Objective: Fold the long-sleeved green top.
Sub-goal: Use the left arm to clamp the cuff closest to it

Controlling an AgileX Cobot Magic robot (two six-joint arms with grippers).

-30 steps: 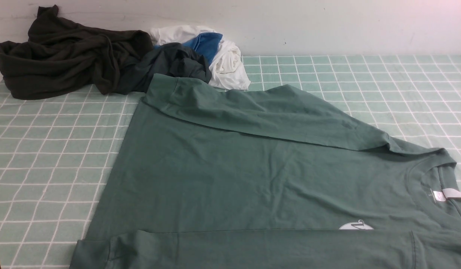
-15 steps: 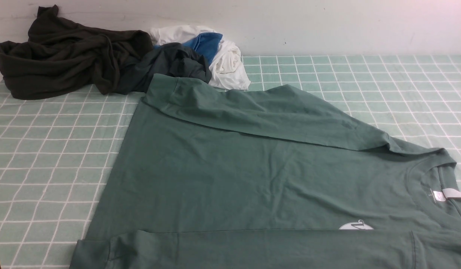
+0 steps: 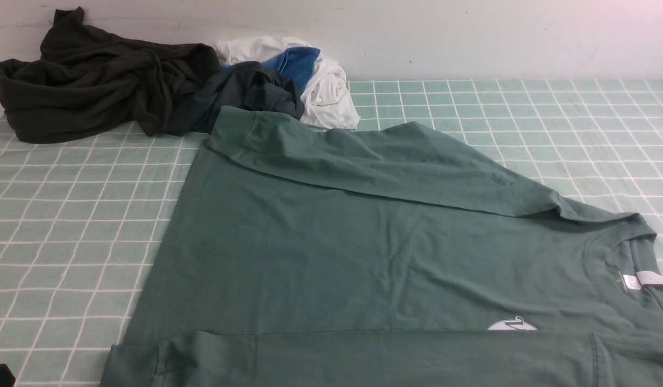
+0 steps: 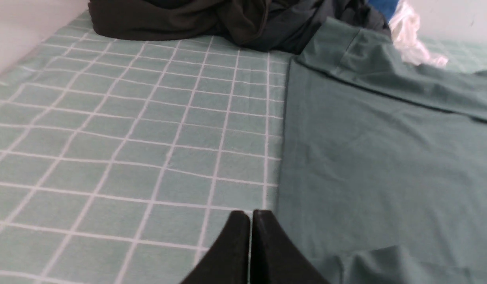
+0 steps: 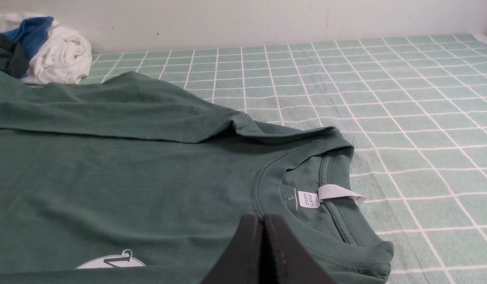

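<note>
The green long-sleeved top [image 3: 310, 258] lies spread on the gridded bench [image 3: 68, 242], sideways to the robot: collar [image 3: 600, 269] at the right, hem end at the left. One sleeve [image 3: 396, 177] is laid back over the far side of the body; the other [image 3: 390, 357] lies along the near side and partly covers the white chest logo [image 3: 513, 324]. The sleeves appear to be folded in, with the body folds remaining.

Gripper state: the left gripper [image 4: 252, 215] is pressed together, with no fabric between its fingertips. The right gripper [image 5: 263, 219] is likewise pressed together and pinches nothing.

Possible faults and causes:

- Missed pick. Both grippers require opening before contact; closed tips only push the cloth and form wrinkles.
- Single-layer pick. At the near edge, sleeve and body overlap. A shallow grasp lifts the sleeve alone and undoes its fold.
- Skewed fold. Unequal lift or travel of the two arms twists the body and misaligns the edges.
- Collar distortion. The neck label [image 5: 308, 199] and loose white tag [image 5: 340, 192] lie near the right end; a grip placed there can stretch the neckline.
- Snagging. The far left corner lies against the dark garment pile [image 3: 245, 94]; a far-side grasp can collect the wrong cloth.
</note>
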